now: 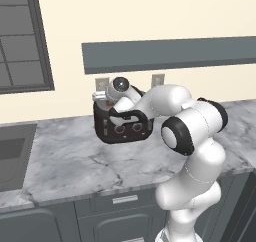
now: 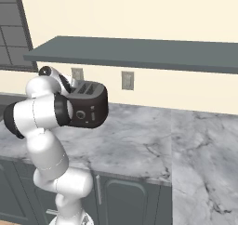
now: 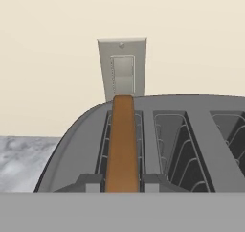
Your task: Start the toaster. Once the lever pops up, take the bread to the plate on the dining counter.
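- Pincer [image 1: 107, 102] sits right over the left end of the toaster [image 1: 125, 126] in the left base view, with its tips apart; from the hand view you see the two dark tips flanking the near end of the bread [image 3: 122, 145], so you may read them as clamped on the slice, though the contact itself is cut off at the bottom of that picture
- Bread stands on edge in the toaster's leftmost slot as the hand view frames it, its brown top edge proud of the slot and running straight away from you toward the wall; the neighbouring slots [image 3: 174, 145] hold nothing but their wire guides
- Toaster stands on the marble counter [image 1: 70, 161] close to the wall, its two round knobs facing you; whether its lever is up or down you cannot tell from these pictures
- Progress, as a judgement: with the slice riding high in the slot and the pincer down on it, you look to be at the lifting-out step, so the toasting part seems behind you; the bread has not left the toaster, and the whole carry to the plate on the dining counter is still ahead of you
- Wall plate [image 3: 122, 68] sits directly behind the toaster, in line with the bread, under a long grey shelf [image 2: 139, 52]
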